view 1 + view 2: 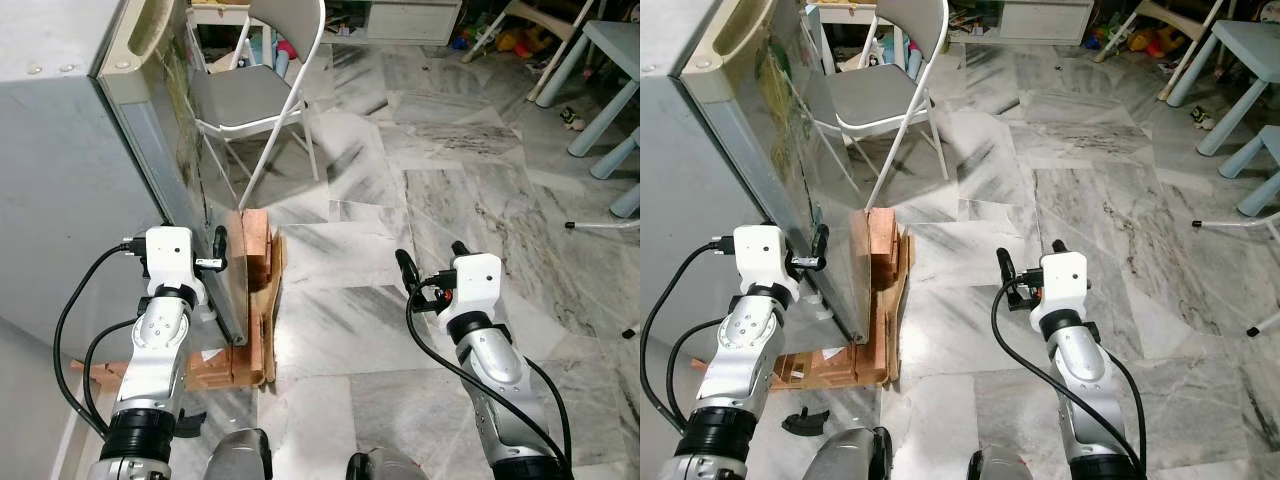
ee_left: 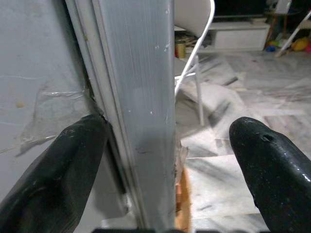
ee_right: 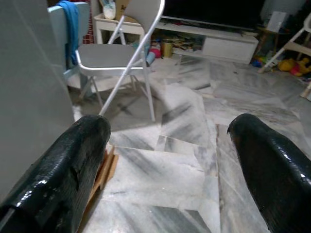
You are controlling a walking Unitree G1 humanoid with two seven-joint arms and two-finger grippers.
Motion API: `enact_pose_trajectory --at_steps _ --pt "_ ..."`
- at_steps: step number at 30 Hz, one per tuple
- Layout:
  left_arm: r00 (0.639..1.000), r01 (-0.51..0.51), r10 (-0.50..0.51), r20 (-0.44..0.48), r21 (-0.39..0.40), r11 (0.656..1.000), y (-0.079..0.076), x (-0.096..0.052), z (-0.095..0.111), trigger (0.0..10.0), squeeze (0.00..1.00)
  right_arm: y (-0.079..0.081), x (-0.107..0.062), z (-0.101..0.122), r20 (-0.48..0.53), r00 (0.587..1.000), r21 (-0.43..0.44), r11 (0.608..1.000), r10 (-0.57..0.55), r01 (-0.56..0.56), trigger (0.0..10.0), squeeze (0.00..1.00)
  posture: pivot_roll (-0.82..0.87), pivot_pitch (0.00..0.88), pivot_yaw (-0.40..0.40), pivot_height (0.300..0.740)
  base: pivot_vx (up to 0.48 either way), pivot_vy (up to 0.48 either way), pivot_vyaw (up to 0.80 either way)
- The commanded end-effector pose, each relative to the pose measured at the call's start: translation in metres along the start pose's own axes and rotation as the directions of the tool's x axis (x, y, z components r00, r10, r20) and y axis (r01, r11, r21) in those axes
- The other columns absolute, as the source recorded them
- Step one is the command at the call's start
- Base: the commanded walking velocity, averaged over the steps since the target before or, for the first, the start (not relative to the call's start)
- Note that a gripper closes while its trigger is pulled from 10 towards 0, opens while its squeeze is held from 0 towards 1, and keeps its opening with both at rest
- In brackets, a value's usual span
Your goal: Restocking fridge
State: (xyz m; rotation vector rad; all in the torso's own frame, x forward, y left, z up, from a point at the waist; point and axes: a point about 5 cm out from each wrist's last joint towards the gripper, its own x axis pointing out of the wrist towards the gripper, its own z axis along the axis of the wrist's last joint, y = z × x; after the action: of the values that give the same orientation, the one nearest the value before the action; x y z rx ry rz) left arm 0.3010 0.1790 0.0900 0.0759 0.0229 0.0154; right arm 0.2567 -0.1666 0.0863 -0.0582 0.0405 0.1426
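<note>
left gripper (image 1: 212, 262) sits at the left centre of the left eye view, its two black fingers spread with the outer edge of the fridge door (image 2: 141, 97) between them; the left wrist view shows one finger (image 2: 53, 170) on the gasket side and the other out in the open air, neither clearly pressing the metal. right gripper (image 1: 428, 268) hangs over bare floor at the lower right, fingers parted and carrying nothing.

the restocking looks barely begun, as a judgement: the fridge (image 1: 60, 160), filling the upper left, appears shut or only just cracked, no food or drink is in either gripper, and none can be made out nearby. opening the door, fetching the goods and shelving them all seem left to do.

the door edge is brushed, vertically streaked metal, with a pale strip of seal beside it and a crinkled patch of clear film on the grey side panel. the fridge stands on a low stack of raw, orange-brown wooden blocks (image 1: 250, 300). the floor (image 1: 400, 200) is glossy grey-veined marble in large slabs. a white tubular folding chair (image 1: 260, 90) with a grey seat stands at the upper centre.
</note>
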Motion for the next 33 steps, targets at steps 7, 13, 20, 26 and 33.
enact_pose_trajectory --at_steps 7,13,20,26,33 --pt "0.991 0.131 -0.131 0.040 0.001 0.991 -0.021 0.013 0.011 10.0 0.00 -0.033 -0.020 -0.021 -0.140 0.980 -0.093 0.987 -0.145 0.133 10.0 0.00 0.08 0.082 -0.051 0.740 0.000 0.000 0.00" --pt "0.957 0.279 -0.273 0.098 -0.051 0.959 -0.079 0.026 0.031 10.0 0.00 -0.050 -0.058 -0.042 -0.243 0.954 -0.125 0.981 -0.177 0.150 10.0 0.00 0.08 0.083 -0.047 0.740 0.000 0.000 0.00" --pt "0.744 0.665 -0.632 0.217 -0.144 0.733 -0.187 0.000 0.072 10.0 0.00 -0.040 -0.056 -0.040 -0.231 0.966 -0.113 0.989 -0.118 0.094 10.0 0.00 0.07 0.077 -0.041 0.740 0.000 0.000 0.00" --pt "0.732 0.678 -0.621 0.281 -0.202 0.707 -0.194 0.009 0.101 10.0 0.00 -0.034 -0.056 -0.039 -0.216 0.972 -0.093 0.993 -0.093 0.074 10.0 0.00 0.06 0.085 -0.029 0.740 0.000 0.000 0.00" --pt "0.863 0.501 -0.483 0.149 -0.130 0.855 -0.126 0.011 0.052 10.0 0.00 -0.035 -0.054 -0.031 -0.159 0.981 -0.087 0.992 -0.108 0.095 10.0 0.00 0.08 0.097 -0.022 0.740 0.000 0.000 0.00"
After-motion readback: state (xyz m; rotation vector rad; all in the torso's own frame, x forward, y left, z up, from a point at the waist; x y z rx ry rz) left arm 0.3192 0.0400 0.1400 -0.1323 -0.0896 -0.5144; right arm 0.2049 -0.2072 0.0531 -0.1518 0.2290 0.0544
